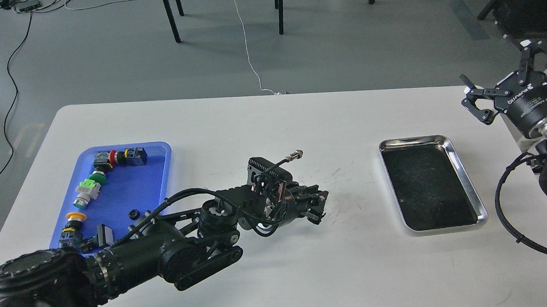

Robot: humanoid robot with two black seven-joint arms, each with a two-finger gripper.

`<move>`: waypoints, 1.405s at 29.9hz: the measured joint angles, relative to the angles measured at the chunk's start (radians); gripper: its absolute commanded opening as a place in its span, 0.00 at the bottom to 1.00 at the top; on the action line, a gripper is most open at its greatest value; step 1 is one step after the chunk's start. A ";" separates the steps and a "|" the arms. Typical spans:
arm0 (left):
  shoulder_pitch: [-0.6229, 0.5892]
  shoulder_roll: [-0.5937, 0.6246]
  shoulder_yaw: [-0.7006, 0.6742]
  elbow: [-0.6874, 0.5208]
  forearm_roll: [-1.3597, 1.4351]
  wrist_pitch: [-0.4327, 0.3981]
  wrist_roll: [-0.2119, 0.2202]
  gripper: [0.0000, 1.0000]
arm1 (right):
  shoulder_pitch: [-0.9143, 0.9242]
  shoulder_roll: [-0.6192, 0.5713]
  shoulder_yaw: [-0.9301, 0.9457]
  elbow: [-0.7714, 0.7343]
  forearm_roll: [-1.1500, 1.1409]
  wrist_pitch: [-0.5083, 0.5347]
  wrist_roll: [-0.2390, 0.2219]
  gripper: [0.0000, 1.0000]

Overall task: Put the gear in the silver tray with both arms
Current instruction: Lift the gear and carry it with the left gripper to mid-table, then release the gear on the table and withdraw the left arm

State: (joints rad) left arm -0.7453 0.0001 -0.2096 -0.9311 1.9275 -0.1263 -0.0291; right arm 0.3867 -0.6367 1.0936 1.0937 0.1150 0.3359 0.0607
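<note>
The silver tray [413,140] lies empty on the right of the white table, its dark bottom bare. A small black gear-like part [133,213] lies in the blue tray [123,186] at the left, near its front right side. My left gripper [317,208] hovers low over the table's middle, between the two trays and well to the right of the gear; its dark fingers cannot be told apart. My right gripper [504,75] is open and empty, raised past the table's far right edge, beyond the silver tray.
The blue tray also holds several push-button switches: red [112,157], green [88,188], yellow [74,218]. A black block [103,234] lies at its front. A cable loop [510,215] hangs from my right arm beside the silver tray.
</note>
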 measured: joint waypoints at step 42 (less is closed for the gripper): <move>0.085 0.483 -0.681 -0.195 -1.230 0.203 -0.011 0.99 | 0.749 -0.212 -0.836 0.186 -0.273 -0.035 -0.017 0.99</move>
State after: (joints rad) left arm -0.6598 0.4828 -0.8904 -1.1263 0.6974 0.0769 -0.0398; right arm 1.1356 -0.8487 0.2575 1.2799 -0.1580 0.3009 0.0434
